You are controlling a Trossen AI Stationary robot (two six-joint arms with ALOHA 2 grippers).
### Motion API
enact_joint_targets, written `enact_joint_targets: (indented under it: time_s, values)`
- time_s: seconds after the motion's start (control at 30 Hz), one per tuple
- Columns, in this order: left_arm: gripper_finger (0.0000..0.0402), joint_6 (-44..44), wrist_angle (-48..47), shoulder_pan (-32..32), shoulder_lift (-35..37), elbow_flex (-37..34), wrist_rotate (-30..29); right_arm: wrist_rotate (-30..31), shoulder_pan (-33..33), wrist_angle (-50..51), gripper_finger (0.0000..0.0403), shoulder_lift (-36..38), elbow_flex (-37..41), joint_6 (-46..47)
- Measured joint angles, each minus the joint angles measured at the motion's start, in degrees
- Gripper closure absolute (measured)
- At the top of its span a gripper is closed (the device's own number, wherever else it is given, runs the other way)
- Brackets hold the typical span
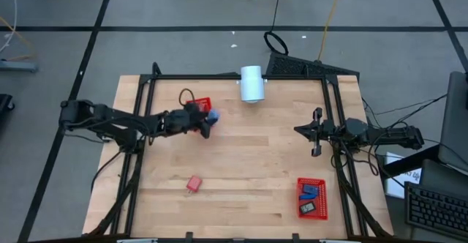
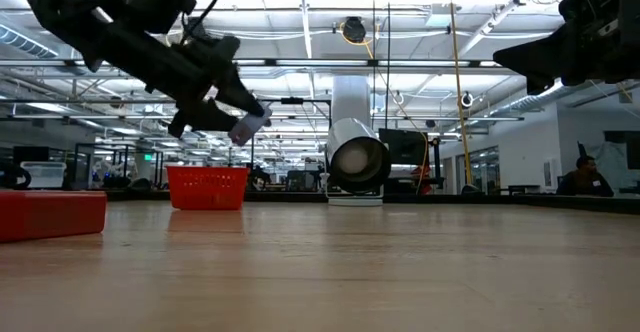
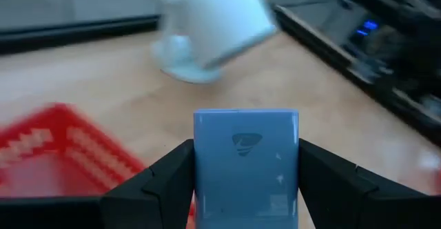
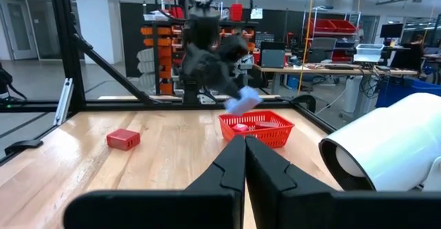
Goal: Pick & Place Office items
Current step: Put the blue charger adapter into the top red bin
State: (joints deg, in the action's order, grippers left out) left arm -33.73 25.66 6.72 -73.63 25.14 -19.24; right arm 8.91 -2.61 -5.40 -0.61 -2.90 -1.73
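Note:
My left gripper holds a light blue office item, a small flat piece, held in the air just off the right end of the far-left red mesh basket. From the right wrist view the piece hangs above that basket. A red office item lies flat on the table near the front. Dark blue and black pieces lie in a second red basket at the near right. My right gripper waits shut at the table's right side. My left gripper pinches the light blue item by its two long side edges between its two fingers. The fingers come from the table's left, slanting a little downward. The piece sticks out past the fingertips and is lifted clear of table and basket.
A white cylinder lies on its side at the far edge, just right of the far basket. A black frame rail borders the table. Bare wood spreads across the middle between the two arms.

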Motion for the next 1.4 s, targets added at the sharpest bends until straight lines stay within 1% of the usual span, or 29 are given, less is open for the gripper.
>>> enact_joint_targets:
  time_s: [0.13, 0.3, 0.37, 0.5, 0.6, 0.8, 1.03, 1.2, 1.4]
  values:
    - [0.0174, -0.40, 0.16, 3.73, -0.24, -0.87, -0.59, 0.00, 0.00, -0.03, 0.0403, -0.01, 0.00, -0.01]
    - [0.0174, -1.53, -0.45, 5.22, -0.17, -0.74, -3.43, 0.00, 0.00, 0.02, 0.0403, -0.01, 0.00, 0.00]
    - [0.0174, -3.42, -1.33, 5.34, -0.15, -0.73, -4.86, 0.00, 0.00, 0.02, 0.0403, -0.01, 0.02, -0.01]
    - [0.0174, -7.03, -6.25, 5.42, -0.31, -0.76, -9.53, 0.00, -0.01, 0.02, 0.0403, -0.01, 0.01, -0.01]
    - [0.0174, -8.72, -7.12, 4.88, -0.31, -0.76, -10.76, 0.00, -0.01, 0.02, 0.0403, -0.01, 0.01, 0.00]
    - [0.0174, -9.97, -8.16, 4.35, -0.31, -0.76, -10.94, 0.00, -0.02, 0.02, 0.0403, -0.01, 0.01, -0.01]
    - [0.0174, -13.84, -11.41, 4.35, -0.31, -0.76, -16.83, 0.00, 0.00, 0.04, 0.0403, -0.01, 0.00, -0.01]
    - [0.0174, -14.02, -11.07, 4.35, -1.17, -0.76, -16.75, 0.00, 0.00, 0.02, 0.0403, -0.01, 0.01, 0.01]
    - [0.0174, -13.96, -9.15, 4.29, -4.15, -0.74, -13.74, 0.00, -0.02, 0.02, 0.0403, -0.01, 0.01, 0.00]
